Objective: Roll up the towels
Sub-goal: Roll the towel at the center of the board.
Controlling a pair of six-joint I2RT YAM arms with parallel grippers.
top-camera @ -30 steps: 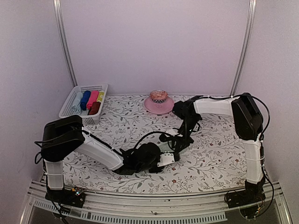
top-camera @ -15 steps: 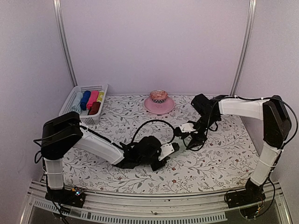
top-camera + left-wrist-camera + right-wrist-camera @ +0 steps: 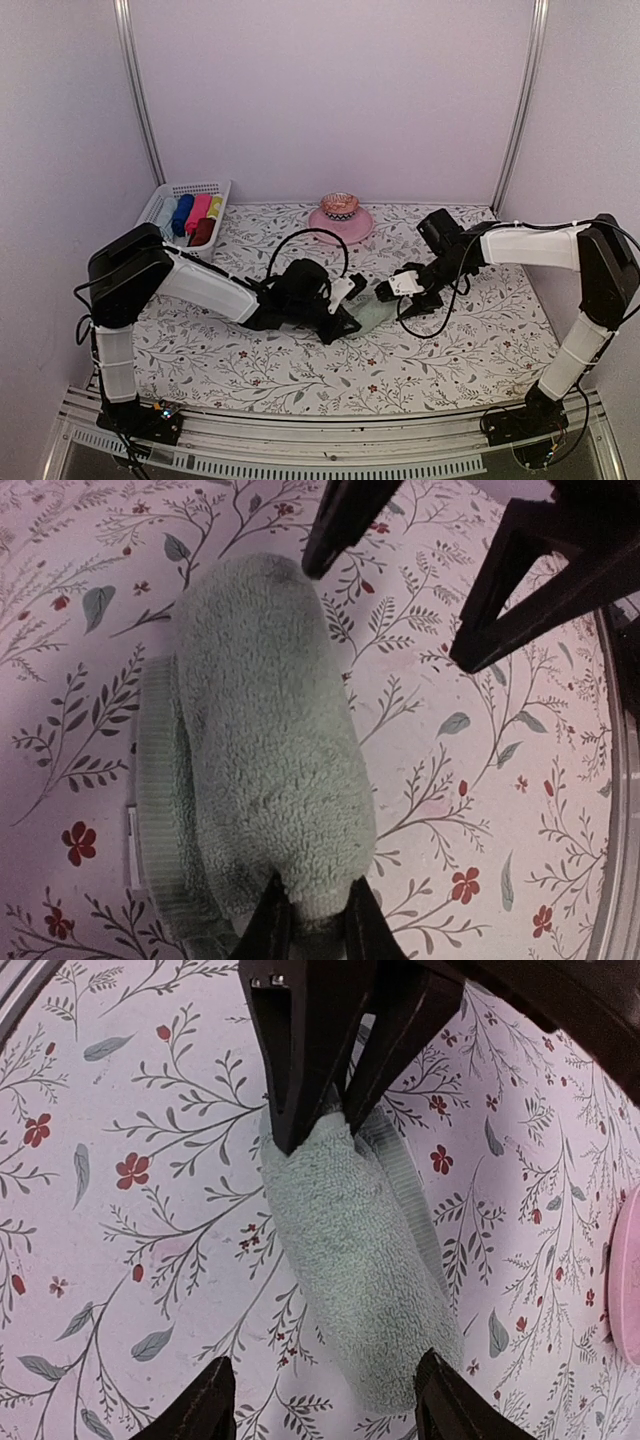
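The pale green towel lies rolled into a log on the floral cover, mid-table. My left gripper is shut on the roll's near end, pinching the terry pile between its fingertips. My right gripper stands open at the other end of the roll, its fingers wide on either side and not touching it. From above, the left gripper and the right gripper face each other across the roll. A dark red-brown towel sits rolled in the basket.
A white slatted basket at the back left holds several rolled towels in blue, pink and yellow. A pink stand with a small bowl sits at the back centre. The right arm's black cable loops over the cover.
My right gripper has opened, let go of the roll and drawn back to the right. My left gripper has held the roll roughly in place.
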